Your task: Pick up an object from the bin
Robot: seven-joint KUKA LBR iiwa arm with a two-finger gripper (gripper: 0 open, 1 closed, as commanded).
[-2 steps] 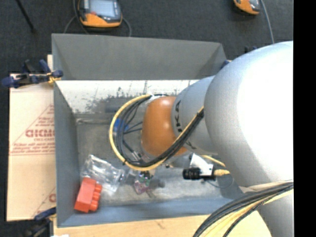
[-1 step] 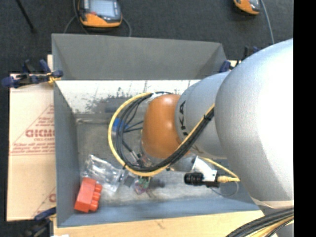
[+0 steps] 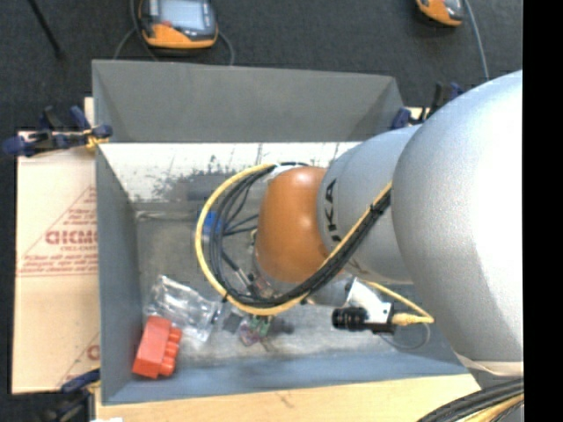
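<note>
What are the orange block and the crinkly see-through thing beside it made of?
The orange block looks like hard plastic: one solid colour, moulded ridges, a dull shine. The crinkly thing looks like thin clear plastic film, maybe a bag: see-through, wrinkled, with bright glints.

Robotics lab, test-cell setup. My arm [image 3: 457, 218], cables strapped on, hangs over a grey metal bin [image 3: 246, 104]; two cabled orange-and-grey handheld units [image 3: 178, 20] sit on the dark floor [image 3: 308, 25] beyond.
</note>
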